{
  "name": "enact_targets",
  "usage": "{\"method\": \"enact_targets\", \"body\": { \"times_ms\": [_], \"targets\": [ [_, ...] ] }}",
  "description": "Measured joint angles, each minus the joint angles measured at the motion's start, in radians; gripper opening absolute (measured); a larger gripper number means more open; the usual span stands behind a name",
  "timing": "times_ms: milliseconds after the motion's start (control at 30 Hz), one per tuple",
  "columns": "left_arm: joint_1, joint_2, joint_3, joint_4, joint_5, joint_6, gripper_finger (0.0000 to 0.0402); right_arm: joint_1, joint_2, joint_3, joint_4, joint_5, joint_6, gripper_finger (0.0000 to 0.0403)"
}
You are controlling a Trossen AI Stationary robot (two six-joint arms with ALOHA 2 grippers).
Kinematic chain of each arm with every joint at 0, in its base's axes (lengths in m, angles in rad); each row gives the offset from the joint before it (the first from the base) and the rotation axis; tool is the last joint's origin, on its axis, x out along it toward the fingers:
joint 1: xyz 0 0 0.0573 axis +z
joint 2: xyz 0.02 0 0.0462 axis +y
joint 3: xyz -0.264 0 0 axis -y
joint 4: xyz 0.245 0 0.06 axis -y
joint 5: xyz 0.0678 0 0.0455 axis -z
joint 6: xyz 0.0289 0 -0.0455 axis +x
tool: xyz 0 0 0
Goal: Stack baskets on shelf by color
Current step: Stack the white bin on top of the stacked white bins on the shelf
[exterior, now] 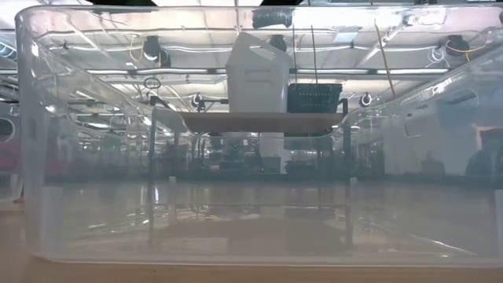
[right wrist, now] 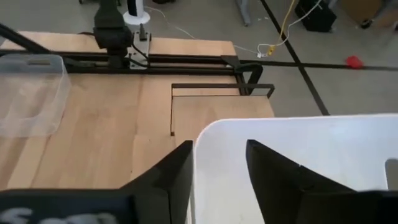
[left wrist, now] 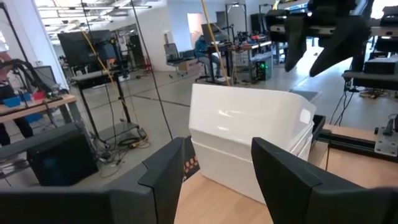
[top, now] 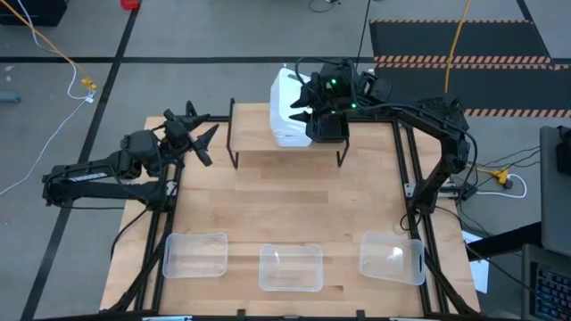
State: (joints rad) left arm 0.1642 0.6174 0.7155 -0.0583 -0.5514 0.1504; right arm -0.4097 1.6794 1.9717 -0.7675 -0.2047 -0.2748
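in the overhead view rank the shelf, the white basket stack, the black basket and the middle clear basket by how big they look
1. shelf
2. middle clear basket
3. white basket stack
4. black basket, partly hidden under the right gripper, so its rank is unsure.

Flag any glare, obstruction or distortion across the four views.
Low view: a clear basket fills the lens, so the shelf and white stack show through warped, reflective plastic. High view: even lighting, faint sheen on the clear baskets. Left wrist view: soft highlight on the white baskets. Right wrist view: no glare.
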Motion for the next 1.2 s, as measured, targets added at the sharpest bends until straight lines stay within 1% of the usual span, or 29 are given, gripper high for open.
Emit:
{"method": "enact_targets", "body": {
  "times_ms": [133,233,300,333,467,633,733,800,933,967,1100,1200],
  "targets": [
    [0.0,0.0,0.0,-0.028,0.0,-0.027,0.0191,0.025,-0.001,0.0,-0.038,0.075,-0.041,0.015],
    [0.0,0.0,0.0,-0.054,0.0,-0.054,0.0191,0.027,-0.001,-0.009,-0.109,0.047,-0.034,0.015],
    [0.0,0.0,0.0,-0.072,0.0,-0.07,0.0191,0.026,-0.004,-0.041,-0.119,0.02,-0.02,0.015],
    [0.0,0.0,0.0,-0.079,0.0,-0.077,0.0191,0.025,-0.007,-0.06,-0.12,0.023,-0.016,0.015],
    [0.0,0.0,0.0,-0.087,0.0,-0.099,0.0191,0.018,-0.02,-0.139,-0.065,0.069,-0.026,0.015],
    [0.0,0.0,0.0,-0.101,0.0,-0.115,0.0191,0.002,-0.021,-0.227,-0.001,0.073,-0.046,0.0145],
    [0.0,0.0,0.0,-0.104,0.0,-0.115,0.0191,0.003,-0.021,-0.252,0.03,0.073,-0.061,0.012],
    [0.0,0.0,0.0,-0.104,0.0,-0.112,0.0191,0.004,-0.021,-0.253,0.033,0.073,-0.072,0.0091],
    [0.0,0.0,0.0,-0.104,0.0,-0.106,0.0191,0.004,-0.04,-0.254,0.055,0.071,-0.103,0.002],
    [0.0,0.0,0.0,-0.104,0.0,-0.105,0.0191,0.004,-0.05,-0.254,0.062,0.07,-0.107,0.001],
    [0.0,0.0,0.0,-0.104,0.0,-0.094,0.0191,0.004,-0.089,-0.254,0.088,0.074,-0.106,0.0011],
    [0.0,0.0,0.0,-0.103,0.0,-0.092,0.0191,0.004,-0.124,-0.254,0.103,0.074,-0.113,0.0004]
  ]
}}
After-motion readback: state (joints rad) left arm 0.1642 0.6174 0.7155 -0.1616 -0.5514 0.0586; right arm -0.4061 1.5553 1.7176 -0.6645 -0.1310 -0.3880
